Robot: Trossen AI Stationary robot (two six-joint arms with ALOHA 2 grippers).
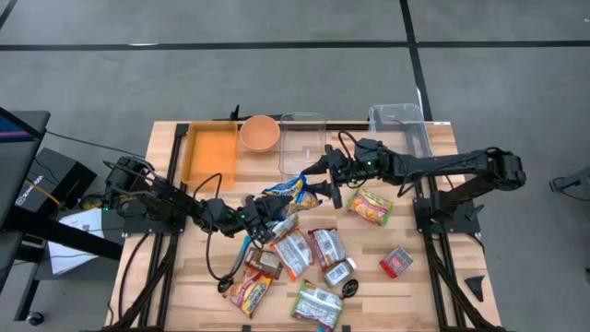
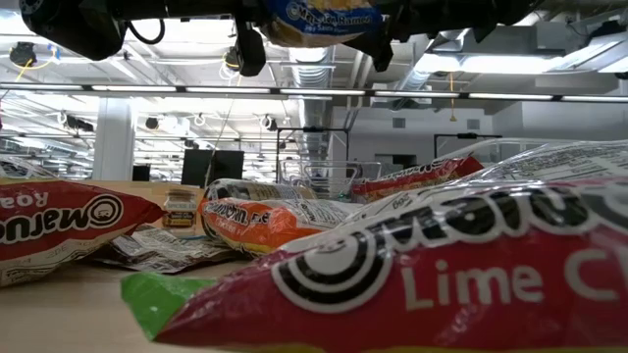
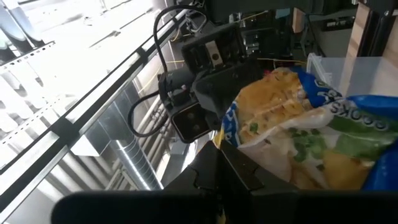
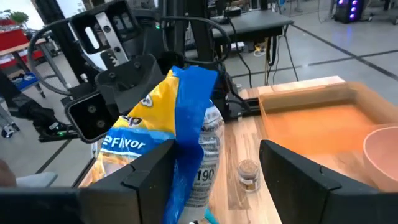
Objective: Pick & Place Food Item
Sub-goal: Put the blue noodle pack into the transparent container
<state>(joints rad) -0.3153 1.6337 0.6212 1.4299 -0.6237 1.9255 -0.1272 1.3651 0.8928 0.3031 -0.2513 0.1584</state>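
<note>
1. Evidently the left pincer (image 1: 265, 208) is clamped together on one end of a blue-and-yellow food packet (image 1: 288, 194), which hangs in the air over the middle of the bench (image 1: 424, 286); the low view shows the packet overhead, clear of the wood.
2. The right pincer (image 1: 323, 173) stands with its fingers apart at the packet's other end. In its own wrist view the two dark fingers (image 4: 152, 167) straddle the blue edge of the packet without pressing it, so I judge this a handover not yet completed.
3. The packet is held up between the two arms, probably so that the right arm can take it toward the containers along the far edge of the bench.
4. Those are an orange tray (image 1: 210, 152), a pink bowl (image 1: 260, 134) and two clear bins, one (image 1: 302, 148) just beyond the packet and another (image 1: 398, 122) farther along; which is meant, the task does not say.
5. Other food lies loose on the bench: a ramen packet (image 1: 371, 206) under the right arm, a cluster of noodle packets (image 1: 295, 251) near the front, a small red box (image 1: 397, 263) and a green-ended packet (image 1: 316, 304).
</note>
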